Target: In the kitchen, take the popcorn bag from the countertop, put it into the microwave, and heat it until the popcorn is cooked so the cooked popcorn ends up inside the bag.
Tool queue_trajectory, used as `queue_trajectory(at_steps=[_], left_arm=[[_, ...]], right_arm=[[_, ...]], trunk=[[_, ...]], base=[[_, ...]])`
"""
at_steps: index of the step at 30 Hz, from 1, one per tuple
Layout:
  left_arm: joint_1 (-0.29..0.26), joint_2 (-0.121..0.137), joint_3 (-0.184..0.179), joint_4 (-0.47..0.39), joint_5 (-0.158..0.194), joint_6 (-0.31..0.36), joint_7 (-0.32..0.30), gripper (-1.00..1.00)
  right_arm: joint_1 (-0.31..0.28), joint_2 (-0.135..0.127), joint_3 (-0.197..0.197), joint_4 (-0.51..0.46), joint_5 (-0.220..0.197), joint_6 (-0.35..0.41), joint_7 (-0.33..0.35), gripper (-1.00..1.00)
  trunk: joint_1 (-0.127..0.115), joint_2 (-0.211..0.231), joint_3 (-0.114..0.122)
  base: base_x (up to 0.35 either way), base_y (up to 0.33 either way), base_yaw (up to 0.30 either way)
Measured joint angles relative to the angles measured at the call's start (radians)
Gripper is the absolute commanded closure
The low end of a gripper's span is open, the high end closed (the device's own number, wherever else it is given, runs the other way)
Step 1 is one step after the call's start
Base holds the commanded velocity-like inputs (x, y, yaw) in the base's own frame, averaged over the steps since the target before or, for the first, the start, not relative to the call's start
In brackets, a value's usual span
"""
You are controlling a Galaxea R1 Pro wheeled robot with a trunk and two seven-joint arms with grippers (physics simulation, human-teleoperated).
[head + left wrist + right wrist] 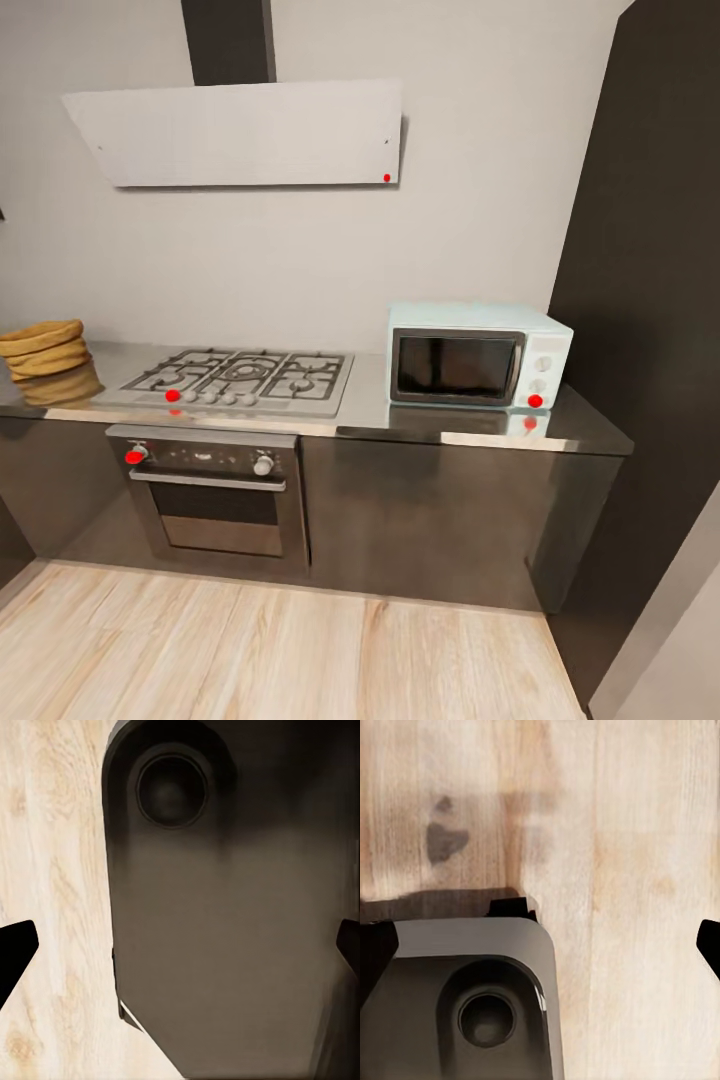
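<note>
Wood floor (250, 650) fills the near ground, pale planks running up to the dark cabinet fronts. Both wrist views look down on it past the robot's own dark base (225, 945): the left pincer (184, 945) and the right pincer (544, 945) each show two dark fingertips at opposite edges of the frame, spread wide, released and holding nothing.

Beyond the floor stands the steel oven (210, 490), with the gas hob (240, 380) above it set into the grey surface (440, 425). The bag (42, 348), a tan rolled-rim sack, sits at the far left end of the surface, partly cut by the frame edge. The microwave (478, 355) stands well apart at the right end, door shut, with the hob between them. A white hood (235, 135) hangs on the wall above.

Judging by this, the bag lies ahead and to the left, so the left arm looks nearer to it, but the robot must first drive closer. No popcorn can be made out from here.
</note>
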Motion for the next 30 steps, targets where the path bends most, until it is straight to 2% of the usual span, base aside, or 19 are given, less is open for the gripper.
queue_trajectory(at_steps=[11,18,22,23,26,29,30], left_arm=[[0.001,0.000,0.001,0.001,0.000,0.001,0.001,-1.00],[0.000,0.001,0.001,0.000,0.000,0.001,0.001,-1.00],[0.001,0.003,0.001,0.000,0.000,0.001,0.001,-1.00],[0.000,0.003,0.001,0.000,0.000,0.001,0.002,-1.00],[0.001,0.003,0.001,0.000,0.000,0.001,0.002,-1.00],[0.001,0.003,0.001,0.001,0.000,0.001,0.002,-1.00],[0.000,0.003,0.001,0.001,0.000,0.001,0.002,-1.00]], right_arm=[[0.000,0.001,-0.002,-0.008,0.000,0.001,0.004,-1.00],[0.000,0.001,-0.001,-0.104,0.001,0.002,0.003,-1.00],[0.000,0.001,-0.001,-0.252,0.002,0.001,0.002,-1.00],[-0.001,0.001,0.000,-0.324,0.003,-0.011,0.002,-1.00],[0.000,0.000,0.000,-0.394,0.003,-0.060,0.002,-1.00],[-0.001,0.001,0.004,-0.560,0.003,-0.110,0.003,-1.00],[-0.001,0.001,0.005,-0.678,0.002,-0.118,0.003,-1.00]], trunk=[[0.000,0.000,0.000],[0.000,0.000,0.000],[0.000,0.000,0.000],[0.000,0.000,0.000],[0.000,0.000,0.000],[0.000,0.000,0.000],[0.000,0.000,0.000]], base=[[0.000,0.000,-0.275],[0.000,0.000,-0.191],[0.000,0.000,-0.009],[0.000,0.000,-0.001],[0.000,0.000,0.000],[0.000,0.000,0.000],[0.000,0.000,0.000]])
